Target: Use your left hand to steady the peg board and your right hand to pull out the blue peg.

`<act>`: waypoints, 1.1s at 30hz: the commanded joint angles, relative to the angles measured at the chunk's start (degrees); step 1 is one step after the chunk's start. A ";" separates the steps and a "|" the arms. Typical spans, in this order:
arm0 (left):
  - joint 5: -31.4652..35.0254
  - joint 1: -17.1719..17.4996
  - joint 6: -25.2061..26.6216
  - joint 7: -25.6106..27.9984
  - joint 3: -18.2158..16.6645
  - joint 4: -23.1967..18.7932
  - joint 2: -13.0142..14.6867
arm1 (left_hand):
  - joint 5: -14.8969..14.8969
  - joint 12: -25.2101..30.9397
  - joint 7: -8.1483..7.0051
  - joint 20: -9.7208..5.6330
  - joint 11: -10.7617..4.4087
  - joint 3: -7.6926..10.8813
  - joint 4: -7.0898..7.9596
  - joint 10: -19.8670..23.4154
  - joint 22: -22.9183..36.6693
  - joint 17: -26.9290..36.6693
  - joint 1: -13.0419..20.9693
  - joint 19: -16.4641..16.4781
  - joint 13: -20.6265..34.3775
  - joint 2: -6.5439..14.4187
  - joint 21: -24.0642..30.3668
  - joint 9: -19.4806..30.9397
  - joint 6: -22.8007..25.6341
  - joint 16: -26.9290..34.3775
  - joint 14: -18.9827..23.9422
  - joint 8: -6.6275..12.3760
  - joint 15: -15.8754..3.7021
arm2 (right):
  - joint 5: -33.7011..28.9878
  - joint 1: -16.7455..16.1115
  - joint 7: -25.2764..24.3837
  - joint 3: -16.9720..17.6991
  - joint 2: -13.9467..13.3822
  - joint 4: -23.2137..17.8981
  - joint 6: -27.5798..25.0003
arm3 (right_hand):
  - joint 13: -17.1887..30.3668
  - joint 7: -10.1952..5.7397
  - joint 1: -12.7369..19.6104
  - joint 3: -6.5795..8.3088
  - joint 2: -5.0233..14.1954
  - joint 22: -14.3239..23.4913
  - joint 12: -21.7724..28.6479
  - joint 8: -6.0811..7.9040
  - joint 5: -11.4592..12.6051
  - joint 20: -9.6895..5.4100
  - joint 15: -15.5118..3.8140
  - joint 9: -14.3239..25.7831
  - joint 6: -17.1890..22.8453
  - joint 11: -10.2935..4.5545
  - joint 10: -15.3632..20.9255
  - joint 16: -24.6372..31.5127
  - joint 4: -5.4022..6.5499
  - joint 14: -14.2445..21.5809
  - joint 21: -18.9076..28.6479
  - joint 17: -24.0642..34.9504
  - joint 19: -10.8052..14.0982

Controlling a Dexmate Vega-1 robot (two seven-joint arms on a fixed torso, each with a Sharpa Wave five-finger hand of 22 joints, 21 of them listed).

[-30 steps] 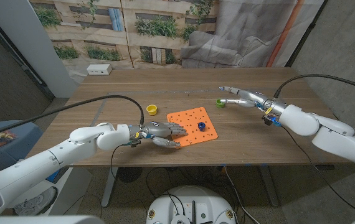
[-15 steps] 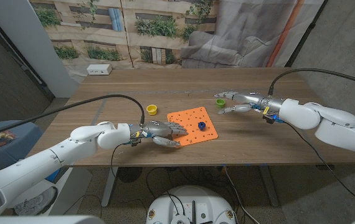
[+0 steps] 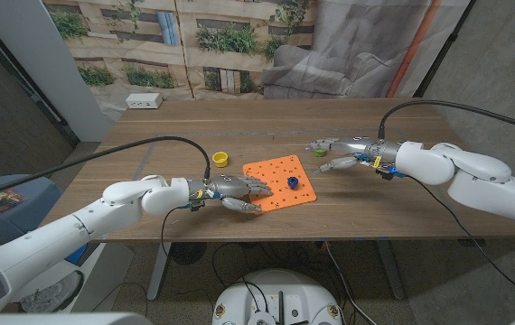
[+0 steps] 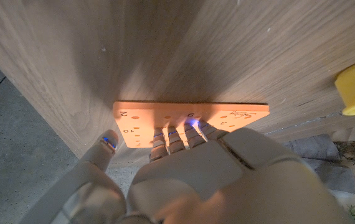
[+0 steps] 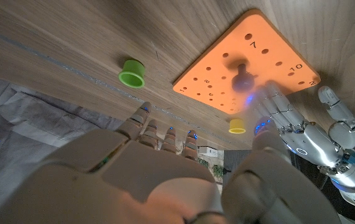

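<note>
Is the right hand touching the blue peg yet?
Apart. In the head view the right hand hovers beside the orange board, with bare table between its fingers and the blue peg.

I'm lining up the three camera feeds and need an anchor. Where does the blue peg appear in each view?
Head view: the blue peg stands in the orange peg board, right of centre.
Left wrist view: I cannot make out the peg; the board's edge shows beyond the left robot hand.
Right wrist view: the peg is mid-board.
Shared landmark: the orange peg board.
</note>
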 commanded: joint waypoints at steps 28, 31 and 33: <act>0.11 -1.39 -3.47 0.27 0.73 2.68 -0.57 | -0.07 0.39 0.21 -10.18 -0.12 0.52 -0.90 0.24 0.16 0.17 1.18 0.39 0.29 5.09 0.18 0.27 0.62 0.49 0.55 0.12 -5.39 | -23.38 8.04 18.65 -12.87 10.26 -8.08 -19.27 | 0.54 -1.44 7.98 2.45 -2.82 0.20 1.43 3.26 1.36 1.77 1.26 0.52 6.17 1.12 2.08 0.97 0.02 1.37 0.41 0.16 1.85; 0.29 -1.43 -3.80 0.52 0.79 2.93 -0.62 | -0.08 0.38 0.23 -10.18 -0.16 0.53 -0.93 0.23 0.16 0.18 1.23 0.41 0.29 5.14 0.18 0.27 0.63 0.50 0.55 0.12 -5.39 | -24.29 8.13 19.10 -13.25 11.02 -8.03 -19.88 | 0.61 -1.37 8.76 2.52 -3.37 0.21 1.46 3.74 1.38 1.73 1.20 0.59 7.14 1.11 2.21 1.11 0.09 1.65 0.51 0.20 2.29; 0.38 -1.51 -4.10 0.61 0.86 3.10 -0.65 | -0.08 0.39 0.23 -10.17 -0.15 0.54 -0.97 0.27 0.16 0.18 1.26 0.44 0.29 5.16 0.19 0.27 0.64 0.51 0.58 0.12 -5.37 | -25.02 8.27 19.51 -13.66 11.59 -7.87 -20.24 | 0.63 -1.38 9.00 2.54 -3.52 0.21 1.46 3.80 1.38 1.72 1.23 0.61 7.24 1.12 2.23 1.21 0.12 1.87 0.52 0.21 2.39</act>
